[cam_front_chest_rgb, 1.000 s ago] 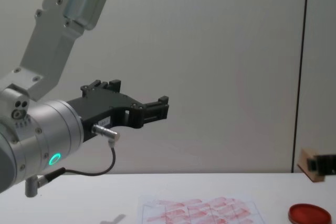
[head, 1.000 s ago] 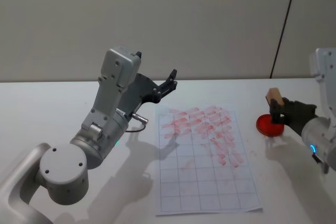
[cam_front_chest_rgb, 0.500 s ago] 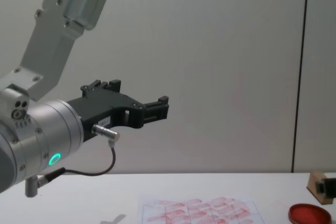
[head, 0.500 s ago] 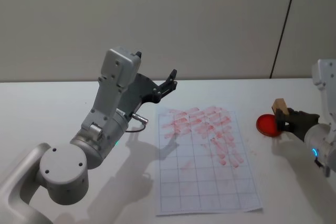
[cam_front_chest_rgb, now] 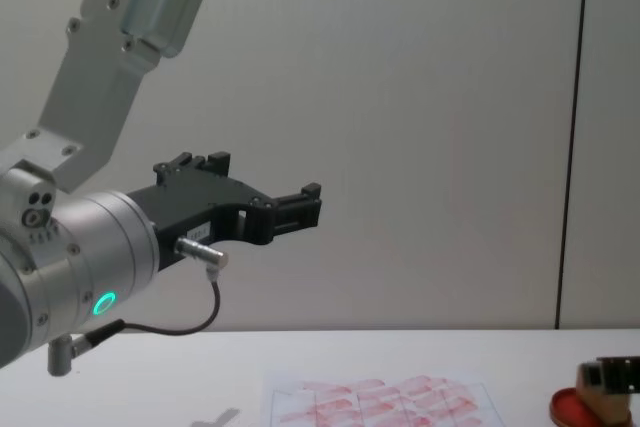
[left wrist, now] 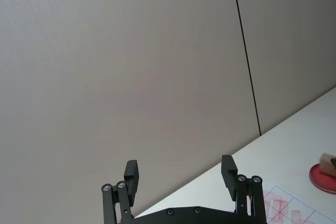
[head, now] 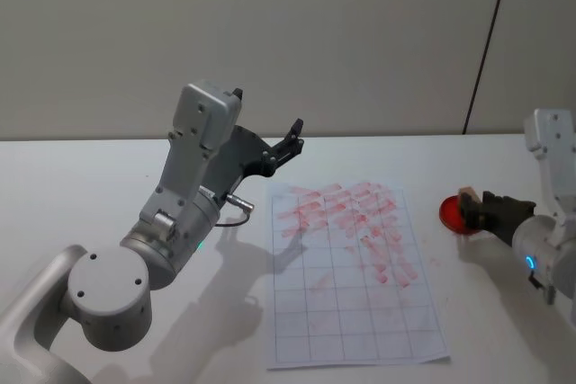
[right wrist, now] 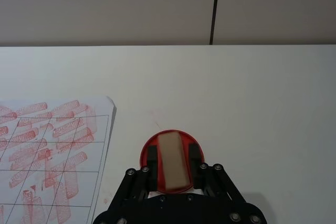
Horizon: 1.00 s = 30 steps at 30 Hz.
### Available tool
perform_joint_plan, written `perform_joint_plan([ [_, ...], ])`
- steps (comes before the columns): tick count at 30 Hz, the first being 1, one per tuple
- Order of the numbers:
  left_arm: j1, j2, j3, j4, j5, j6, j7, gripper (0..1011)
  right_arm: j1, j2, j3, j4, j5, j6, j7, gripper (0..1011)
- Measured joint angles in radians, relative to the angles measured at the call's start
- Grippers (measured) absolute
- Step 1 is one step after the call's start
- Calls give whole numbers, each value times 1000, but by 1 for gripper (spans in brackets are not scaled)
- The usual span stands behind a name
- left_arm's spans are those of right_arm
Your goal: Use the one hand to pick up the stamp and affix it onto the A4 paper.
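Observation:
The tan wooden stamp (right wrist: 171, 162) is between the opening fingers of my right gripper (right wrist: 171, 163) and sits down over the round red ink pad (right wrist: 170, 136). In the head view the stamp (head: 466, 196) and right gripper (head: 474, 209) are at the table's right, on the red pad (head: 453, 216). The chest view has the stamp (cam_front_chest_rgb: 596, 401) low at the right edge. The A4 paper (head: 351, 270) lies flat mid-table, its upper cells full of red prints, to the left of the pad. My left gripper (head: 292, 136) hangs open and raised, left of the paper.
The white table (head: 108, 186) runs to a grey wall behind. A dark vertical seam (head: 486, 42) in the wall stands behind the pad. The left arm's body (head: 171, 222) rises over the table's left half.
My right gripper has lowered the stamp from above the red pad down onto it. The left arm has stayed still.

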Motion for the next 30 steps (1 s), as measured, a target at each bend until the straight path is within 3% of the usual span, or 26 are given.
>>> perform_joint_plan([
  [1, 0, 0, 0, 0, 0, 0, 0, 1001, 1, -1, 0, 4, 0, 0, 1, 297],
  [12, 0, 0, 0, 0, 0, 0, 0, 1001, 5, -5, 0, 14, 3, -31, 15, 663],
  [22, 0, 0, 0, 0, 0, 0, 0, 1001, -16, 3, 4, -37, -7, -113, 26, 963],
  [30, 0, 0, 0, 0, 0, 0, 0, 1001, -42, 18, 10, -85, -30, -195, 36, 1001],
])
